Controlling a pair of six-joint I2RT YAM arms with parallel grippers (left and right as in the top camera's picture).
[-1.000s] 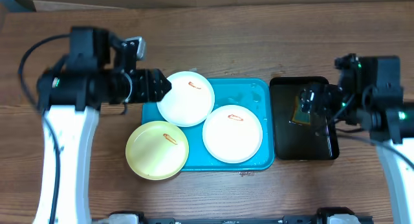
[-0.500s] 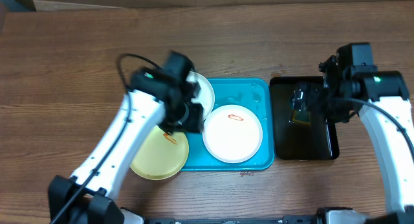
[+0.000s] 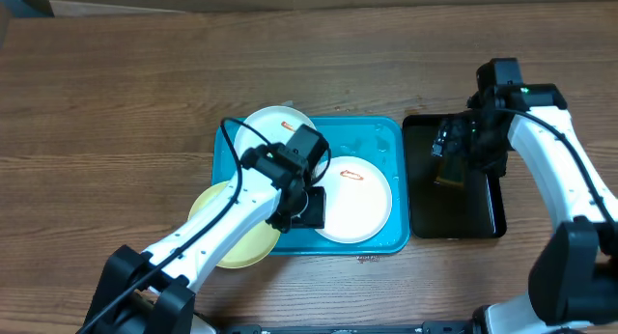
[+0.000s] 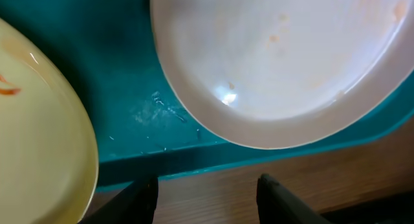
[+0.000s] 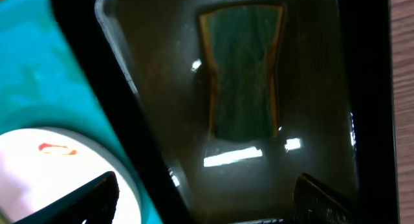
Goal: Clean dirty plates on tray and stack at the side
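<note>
Three plates lie on the turquoise tray [image 3: 381,141]. A white plate [image 3: 270,122] with a red smear is at the back left. Another smeared white plate [image 3: 362,194] is at the front right, and a pale yellow plate [image 3: 246,245] overhangs the front left rim. My left gripper [image 3: 307,210] hangs low over the tray's front edge between the yellow plate [image 4: 39,133] and the white plate [image 4: 278,62]. That left gripper [image 4: 207,201] is open and holds nothing. My right gripper [image 5: 207,204] stands open over a green sponge [image 5: 244,81].
The sponge [image 3: 449,172] lies in a narrow black tray [image 3: 483,213] right of the turquoise one, with water glinting in it. My left arm crosses over the yellow plate. Bare wooden table surrounds both trays, and a cardboard edge runs along the back.
My left arm swung from the tray's left side to its front edge, between the yellow and front white plates. My right gripper shifted slightly over the black tray and its jaws narrowed a little.
</note>
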